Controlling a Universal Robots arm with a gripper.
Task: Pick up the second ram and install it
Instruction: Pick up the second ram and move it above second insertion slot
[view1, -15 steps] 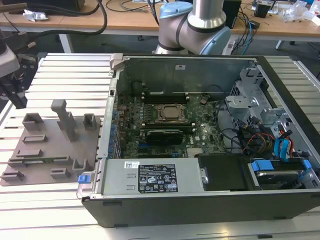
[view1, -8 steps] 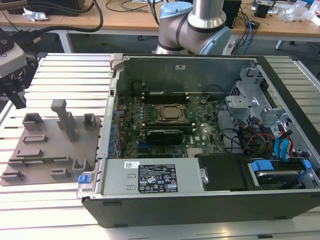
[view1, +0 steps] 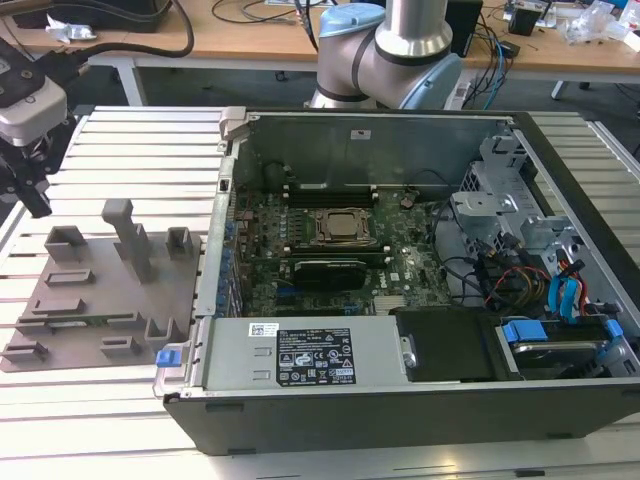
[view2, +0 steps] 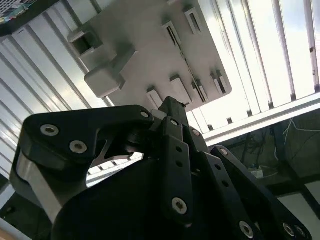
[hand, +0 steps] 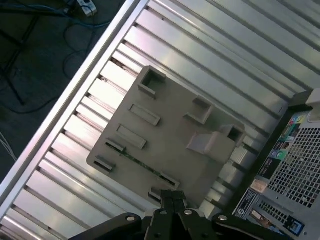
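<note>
Right in front, the open computer case (view1: 400, 420) lies on the slatted metal surface (view1: 130, 140). The power supply (view1: 310, 355) runs along its near wall, and there's a blue-tabbed drive (view1: 545, 340) toward the exterior view's right. Deeper inside is the green motherboard (view1: 400, 270), with the CPU socket (view1: 345, 228) in the middle and long black memory slots (view1: 330, 192) just beyond it.

Over on the exterior view's left, beside the case, sits a grey holder plate (view1: 130, 295). There's the second ram (view1: 100, 320), standing on edge in the plate's low clips along its near side. In the first wrist view it's a thin green line (hand: 140, 164) across the grey.

Now the jaws: they hang above the plate's far left corner, lifted off it and apart from the ram. In the first wrist view the black fingertips (hand: 166, 201) are pressed together with nothing between them.

Behind the case rises the arm's base (view1: 400, 45), and past that is a wooden surface (view1: 250, 35) strewn with cables.
</note>
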